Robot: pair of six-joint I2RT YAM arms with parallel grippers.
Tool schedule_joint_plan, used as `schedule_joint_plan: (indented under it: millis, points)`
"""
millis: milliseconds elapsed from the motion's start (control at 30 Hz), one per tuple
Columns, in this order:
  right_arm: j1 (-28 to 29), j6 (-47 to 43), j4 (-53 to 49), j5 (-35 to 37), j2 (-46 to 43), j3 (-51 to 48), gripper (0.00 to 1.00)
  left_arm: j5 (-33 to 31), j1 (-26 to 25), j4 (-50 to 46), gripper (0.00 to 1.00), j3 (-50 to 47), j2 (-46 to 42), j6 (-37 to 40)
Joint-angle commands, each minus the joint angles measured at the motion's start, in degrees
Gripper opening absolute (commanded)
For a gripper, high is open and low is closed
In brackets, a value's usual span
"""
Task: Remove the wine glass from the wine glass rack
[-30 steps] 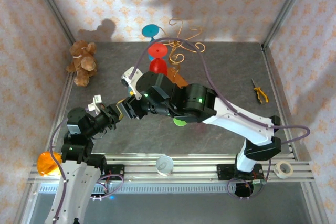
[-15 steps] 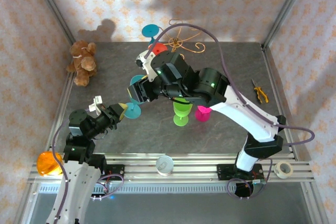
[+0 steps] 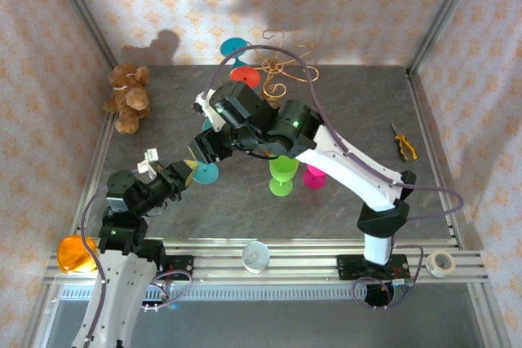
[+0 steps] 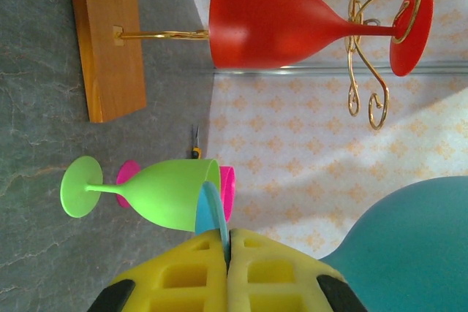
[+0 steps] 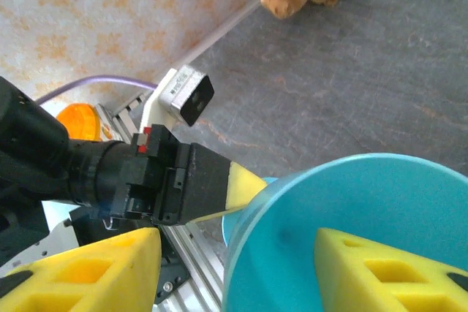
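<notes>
A teal wine glass [image 3: 205, 174] is held upright in the air over the table's left middle. My left gripper [image 3: 190, 170] [image 4: 225, 235] is shut on the thin edge of the glass's foot [image 4: 210, 213]. The glass's bowl [image 5: 365, 210] opens upward under my right gripper [image 3: 204, 149] [image 5: 238, 231]. That gripper is open, with the bowl's rim passing between its yellow fingers and touching neither. The gold wine glass rack [image 3: 281, 67] [image 4: 365, 71] on its wooden base [image 4: 110, 34] stands at the back. A red glass [image 4: 278, 20] hangs on it by the foot, and another teal one [image 3: 234, 46] is beside it.
A green glass [image 3: 282, 173] and a pink glass [image 3: 314, 175] stand mid-table under the right arm. A teddy bear [image 3: 128, 97] sits at the back left and pliers [image 3: 403, 143] lie at the right. A white cup [image 3: 256, 255], a tape roll [image 3: 441, 263] and an orange object [image 3: 73, 253] sit along the front rail.
My right arm has moved back off the middle of the table, uncovering the green and pink glasses, then shifted left and down over the teal glass. My left gripper has stayed still on the foot.
</notes>
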Motion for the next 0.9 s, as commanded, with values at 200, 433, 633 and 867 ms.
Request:
schedule_joint_plan:
  millis: [200,433,633,867]
  points:
    - [-0.44,-2.93,-3.90,-5.11,3.11,4.33,0.38,-0.71,0.10,1.09,0.00,-0.49,-1.48,0.57]
    - [-0.41,-3.52,-6.62,-6.88,4.00,4.09,0.11,-1.26,0.17,-0.37,0.00,-0.46,-1.92,1.06]
    - [-0.44,-2.50,-5.37,-7.80,2.33,0.32,0.00,-2.25,0.15,-2.14,0.00,-0.02,-1.85,1.41]
    - [-0.44,-0.24,-2.64,-6.53,-0.50,-5.32,0.00,-2.25,0.12,-3.71,0.06,0.00,-1.34,1.24]
